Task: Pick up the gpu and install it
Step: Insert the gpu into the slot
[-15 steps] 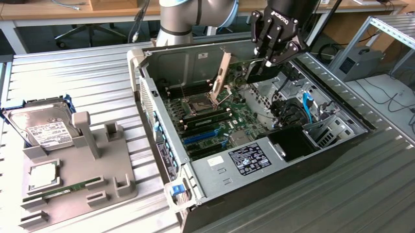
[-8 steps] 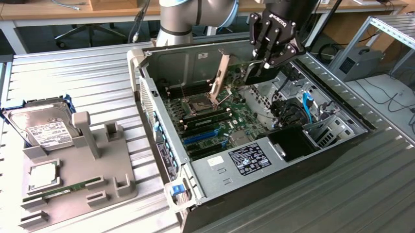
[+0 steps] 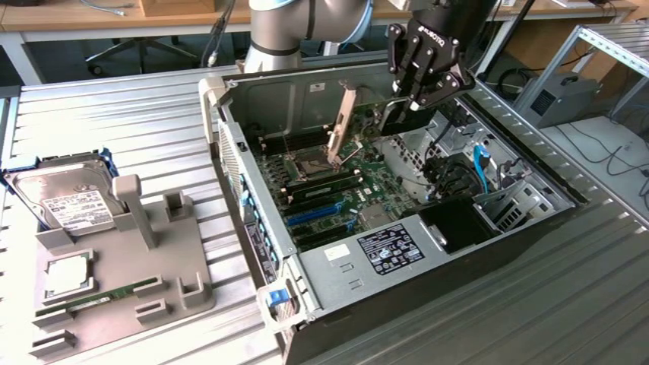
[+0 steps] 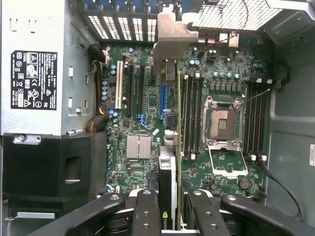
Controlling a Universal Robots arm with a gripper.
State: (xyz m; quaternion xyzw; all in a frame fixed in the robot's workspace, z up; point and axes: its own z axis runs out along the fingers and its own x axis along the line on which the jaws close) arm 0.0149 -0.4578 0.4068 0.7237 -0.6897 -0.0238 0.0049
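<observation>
Ribbed bare-metal desk point(image 3: 121, 129) fills the frame in the exterior view. Open black-and-silver PC tower case point(image 3: 231, 144) lies on its side at frame centre, interior facing up. Grey Universal Robots arm point(image 3: 304, 23) comes in from the top centre. Flat grey plastic fixture tray point(image 3: 193, 281) with upright posts sits lower left, beside the case but apart from it.

Inside the case:
- boxy silver power supply with black label point(image 3: 390, 251) point(image 4: 34, 69), at the near end, lower centre of the exterior view
- green motherboard point(image 3: 324, 190) point(image 4: 142, 98), across the case floor

Silver hard drive with white label point(image 3: 66, 201) is at the tray's far-left end.

Black gripper point(image 3: 408, 112) point(image 4: 173, 195) hangs over the case, upper centre-right. Fingers point(image 4: 147, 211) are clamped on the gpu, one on each face.

The gpu point(image 3: 348, 122) point(image 4: 166, 172) is a thin black card with a silvery metal bracket. It's held edge-on above the motherboard, inside the case outline. The bracket end points to the exterior view's left of the fingers and is tilted. In the wrist view the card edge runs alongside the blue expansion slot point(image 4: 162, 101), between it and the black memory slots point(image 4: 192, 113). Can't tell whether it touches the board or a slot.

Narrow green memory stick point(image 3: 106, 295) lies in a tray groove, lower left. Square silver processor chip point(image 3: 66, 275) sits just above it.
</observation>
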